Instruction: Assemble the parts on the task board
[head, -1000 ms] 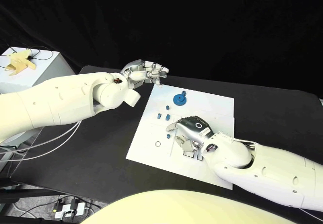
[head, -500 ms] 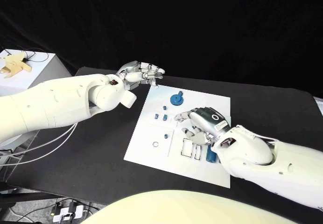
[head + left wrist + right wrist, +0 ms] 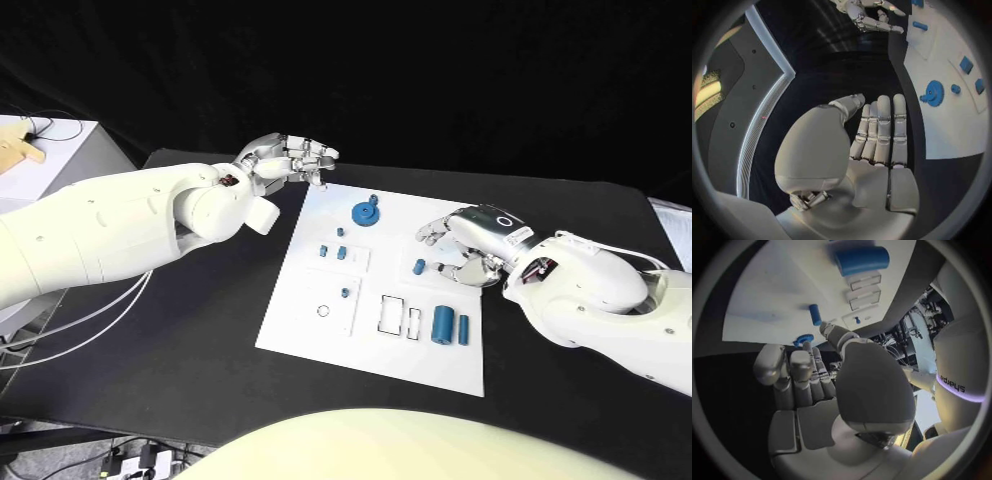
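Note:
The white task board (image 3: 378,350) lies in the middle of the black table. A blue gear (image 3: 366,212) stands near its far edge, with small blue pieces (image 3: 335,251) just in front of it. A short blue peg (image 3: 420,267) lies mid-board. A thick blue cylinder (image 3: 444,322) and a thin blue bar (image 3: 463,329) lie beside two rectangular slots (image 3: 391,314). My right hand (image 3: 469,245) hovers over the board's right side with fingers partly curled and holds nothing. My left hand (image 3: 289,157) hangs off the board's far left corner, fingers straight (image 3: 879,135), palm empty. The cylinder (image 3: 862,260) and peg (image 3: 815,314) lie ahead of the right hand.
A white box (image 3: 58,150) with a tan object (image 3: 15,155) stands at the table's far left. Cables (image 3: 87,310) hang by the left arm. A small ring mark (image 3: 325,310) and a small blue piece (image 3: 346,293) are on the board's left part.
My right hand has lifted off the slot area and drawn back to the board's right side, uncovering the blue cylinder and bar beside the slots. The left hand has not moved.

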